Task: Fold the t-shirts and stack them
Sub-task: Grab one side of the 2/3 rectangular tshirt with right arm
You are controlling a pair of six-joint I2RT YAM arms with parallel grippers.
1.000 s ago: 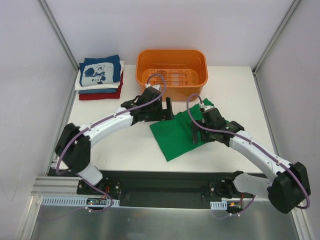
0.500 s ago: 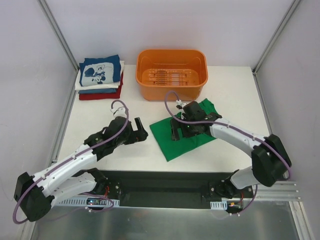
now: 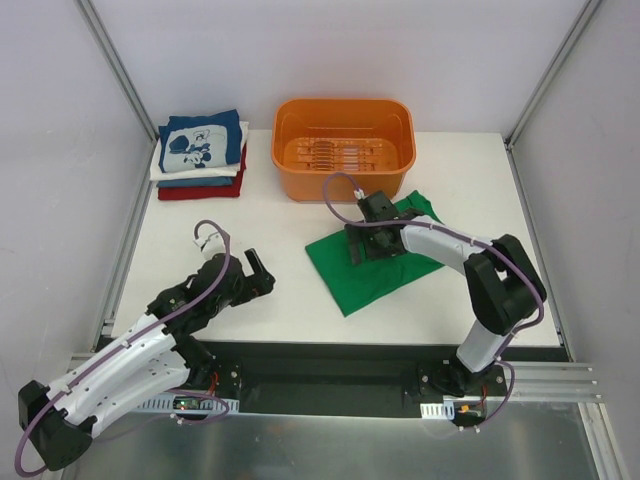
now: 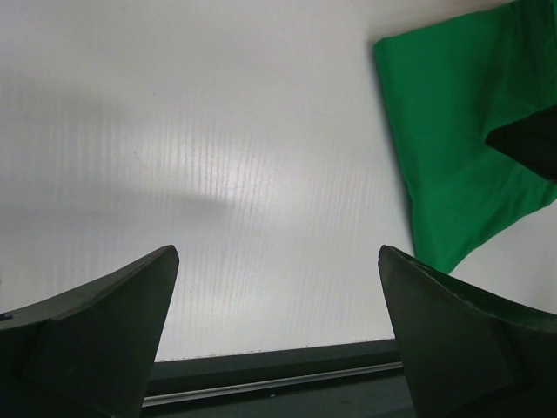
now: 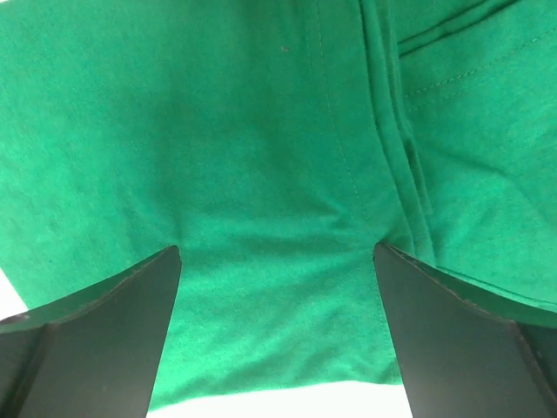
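Your right gripper (image 3: 362,243) is the one on the job: it sits directly on the green t-shirt (image 3: 390,265), at the far-left part of the cloth. In the right wrist view its fingers (image 5: 104,322) are spread wide, the green fabric fills the gap between them, and faint wrinkles run toward both tips (so it looks pressed onto the cloth rather than pinching it). It holds nothing.

The shirt lies flat on the table (image 3: 270,215) just in front of the orange tub (image 3: 343,140), partly folded, with seams and doubled layers showing on one side. Its long axis runs on a diagonal, from the near left to the far right, towards your right arm's side.

Your left gripper (image 3: 256,276) is also wide open and empty. It hangs over bare table to the left of the shirt, and its own camera catches only the shirt's edge in the upper right corner.

The stack of folded shirts (image 3: 200,155) sits in the far left corner, well apart from the green one. Whatever comes next, further folding or the carry over, the cloth must travel left and away from you
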